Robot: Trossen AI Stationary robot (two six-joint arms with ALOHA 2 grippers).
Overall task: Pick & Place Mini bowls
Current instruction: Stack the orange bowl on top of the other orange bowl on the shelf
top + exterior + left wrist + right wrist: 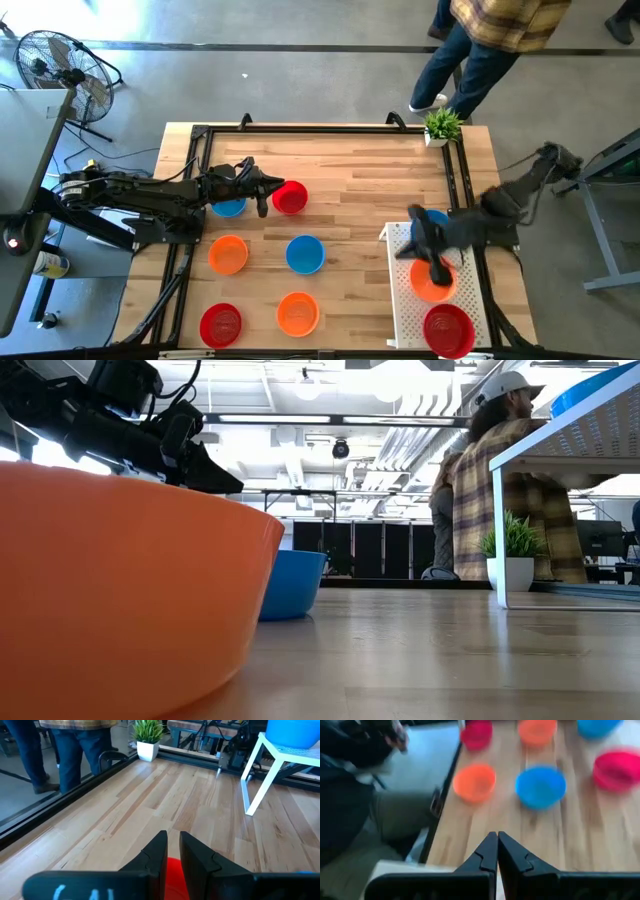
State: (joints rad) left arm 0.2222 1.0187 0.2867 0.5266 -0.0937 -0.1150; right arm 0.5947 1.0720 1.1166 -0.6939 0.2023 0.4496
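Observation:
My left gripper [268, 196] reaches in from the table's left and is nearly shut above a red mini bowl [291, 197] at the far left of the table. A blue bowl [228, 207] lies under that arm. My right gripper [438, 270] is shut and holds nothing. It hovers over an orange bowl [430, 285] that sits on the white perforated tray [402, 300]. A red bowl [448, 331] and a partly hidden blue bowl [436, 216] sit on the tray too. Orange [228, 255], blue [305, 254], orange [297, 313] and red [221, 325] bowls rest on the table. My left gripper hovers above the red bowl's rim [172, 870], on the side of the bowl toward the table's left. The fingers come at it from the table's left, slanting down. The bowl rests on the table.
A potted plant [441, 126] stands at the table's far right corner. A person [480, 50] stands beyond the far edge. A black frame [320, 128] runs round the table. Bare wood [370, 190] lies between the left bowls and the tray.

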